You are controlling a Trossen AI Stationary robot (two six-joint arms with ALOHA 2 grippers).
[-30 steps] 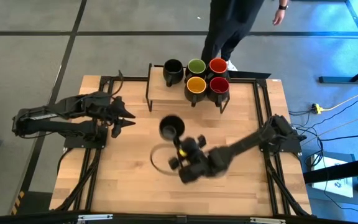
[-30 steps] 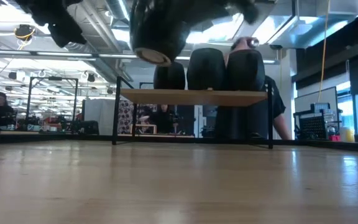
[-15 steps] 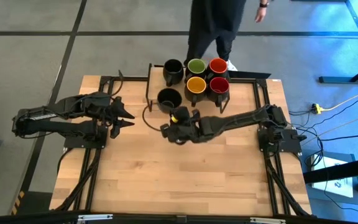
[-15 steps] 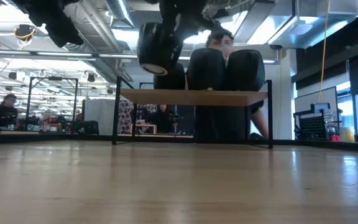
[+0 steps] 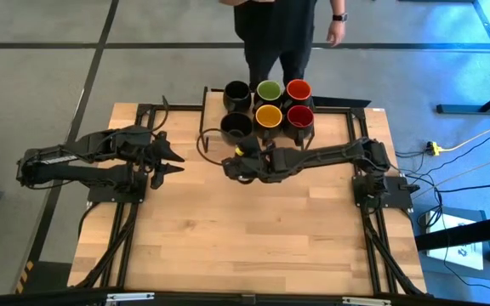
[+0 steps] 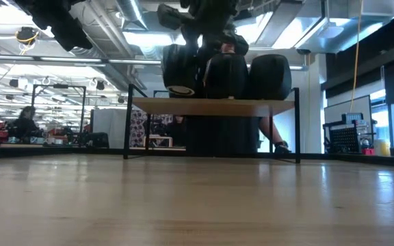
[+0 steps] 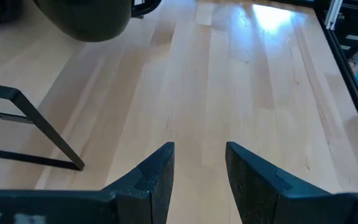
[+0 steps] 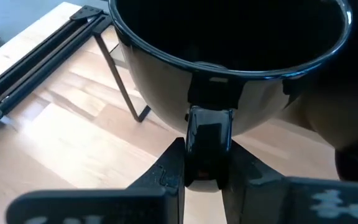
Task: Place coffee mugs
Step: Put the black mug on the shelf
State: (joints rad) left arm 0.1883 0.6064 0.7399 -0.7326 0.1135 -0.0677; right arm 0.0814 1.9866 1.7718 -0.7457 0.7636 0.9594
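Five coffee mugs stand upright on their bases on a low wooden shelf (image 5: 215,136) at the table's far edge: black (image 5: 237,92), green (image 5: 269,89), red (image 5: 299,88), yellow (image 5: 268,116) and dark red (image 5: 300,116) inside. A sixth mug (image 5: 236,127), black inside, hangs just above the shelf's near left part, with my right gripper (image 5: 242,147) shut on it. My left gripper (image 5: 177,161) waits open at the table's left, and nothing is between its fingers (image 7: 157,177). My right gripper pinches the mug's handle (image 8: 209,134) between its two fingers (image 8: 169,168). The fingers come slanting down from the table's right side. The mug (image 6: 180,68) is upright, mouth up, lifted clear a little above the shelf board (image 6: 214,106).
The shelf stands on thin black metal legs (image 7: 39,127). A person (image 5: 283,34) stands just beyond the far edge. Black rails (image 5: 360,195) run along both sides of the table. Bare wood (image 5: 245,229) lies in the middle and near part.
My right gripper has carried the black mug from over the table's middle toward the far edge, until it hangs over the shelf's near left part. The mug has stayed upright and clear. The person behind the table has stepped left.
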